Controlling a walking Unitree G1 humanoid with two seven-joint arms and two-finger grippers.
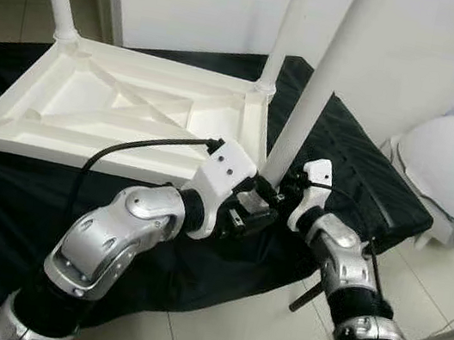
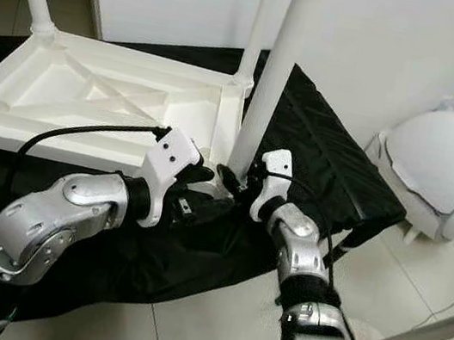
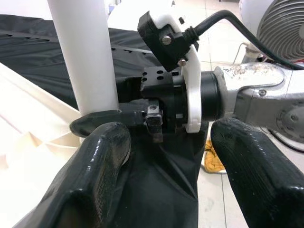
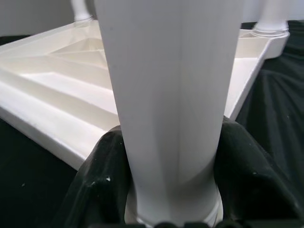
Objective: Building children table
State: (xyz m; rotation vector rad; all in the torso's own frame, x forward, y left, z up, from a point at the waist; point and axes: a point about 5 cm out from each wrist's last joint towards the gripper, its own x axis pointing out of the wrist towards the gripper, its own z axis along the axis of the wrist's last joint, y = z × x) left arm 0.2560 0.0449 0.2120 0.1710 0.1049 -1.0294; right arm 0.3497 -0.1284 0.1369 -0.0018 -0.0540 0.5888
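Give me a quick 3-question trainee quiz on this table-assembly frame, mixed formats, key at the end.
1. True or false: the tabletop lies upside down on the black cloth.
2. Which gripper is clamped around the base of the near leg? A) left gripper B) right gripper C) neither
3. Fill in: the left gripper's fingers are ____, resting just beside the leg rather than around it.

Key:
1. True. Its ribbed underside faces up and the legs point upward.
2. B. The right wrist view shows its fingers on both sides of the leg.
3. Open.
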